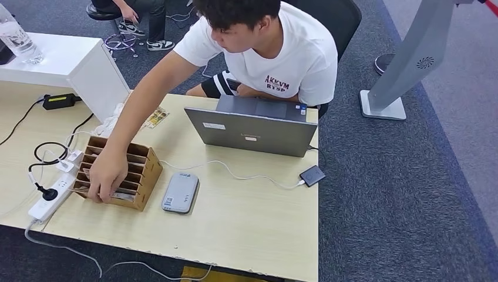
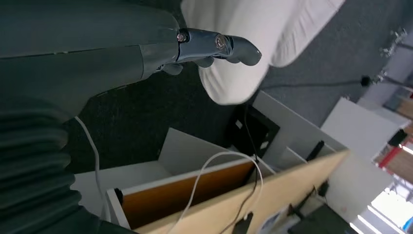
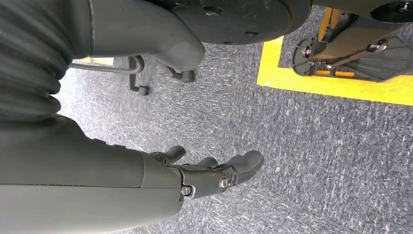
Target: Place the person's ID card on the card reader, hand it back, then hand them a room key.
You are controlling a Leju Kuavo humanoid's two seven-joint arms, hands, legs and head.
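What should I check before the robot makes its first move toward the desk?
1. Card reader free: ok, the grey reader lies flat with nothing on top.
2. ID card ready to take: not ok, no card is offered; the person's hand is in the cardboard organizer.
3. Left hand empty: ok, fingers apart, holding nothing.
4. Right hand empty: ok, it hangs over the carpet, holding nothing.
5. Path to the reader: not ok, the person's arm reaches across the desk beside it.
6. Room keys in the organizer: cannot tell, the hand covers the slots.
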